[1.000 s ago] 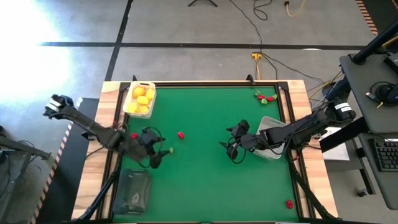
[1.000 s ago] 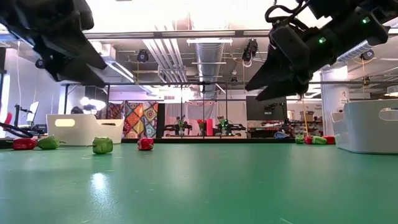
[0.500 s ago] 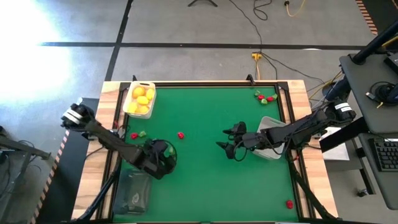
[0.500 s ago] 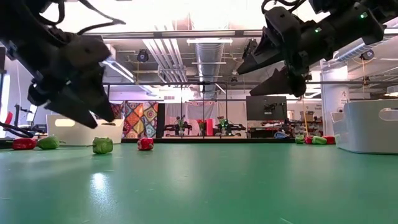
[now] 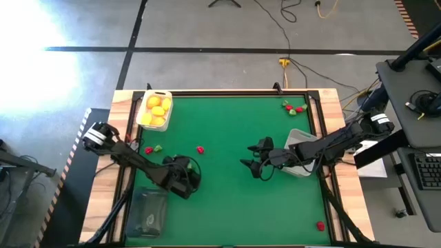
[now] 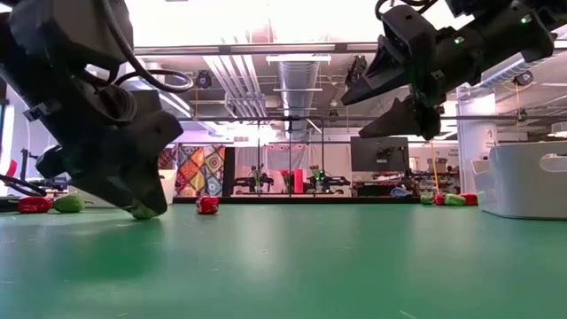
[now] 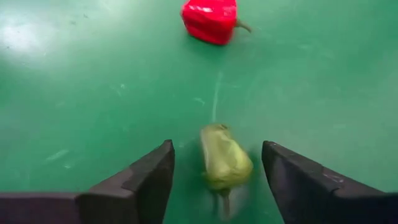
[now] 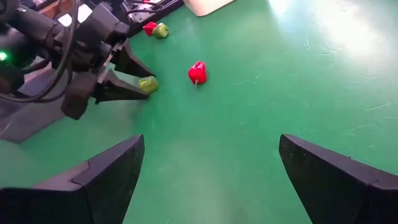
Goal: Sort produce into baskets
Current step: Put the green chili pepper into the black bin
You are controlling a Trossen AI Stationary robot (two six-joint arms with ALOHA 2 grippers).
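Item: green pepper (image 7: 225,160), small toy piece, lying on the green table (image 5: 234,200) toward its left-front part, well apart from all three baskets.

Position relative to pincer: the left pincer (image 7: 217,180) is down at the table with the pepper between its two fingers (image 7: 146,177). In the left wrist view the jaws stand apart, a gap showing on each side of the pepper, so no grip is made yet. The piece sits a little nearer one finger than the other; the view is blurred there, so contact on that side cannot be ruled out.

Long axis: the pepper lies lengthwise along the pincer's reach, stem end toward the wrist, so the fingers would close across its narrow width. Judged a good line for a squeeze.

Nearer arm: left, by far. The right pincer (image 5: 253,160) hangs above the table's middle, jaws wide apart and holding nothing.

Neighbouring pieces: a red pepper (image 7: 210,20) just ahead of the left pincer, clear of its fingers; a red and green pair (image 5: 152,148) near the left edge; a small cluster (image 5: 295,108) at the far right corner; one red piece (image 5: 320,224) at the near right.

Baskets: white basket (image 5: 145,118) with yellow fruit at far left; dark basket (image 5: 141,205) at near left, closest to the pepper; pale basket (image 5: 301,136) at right.
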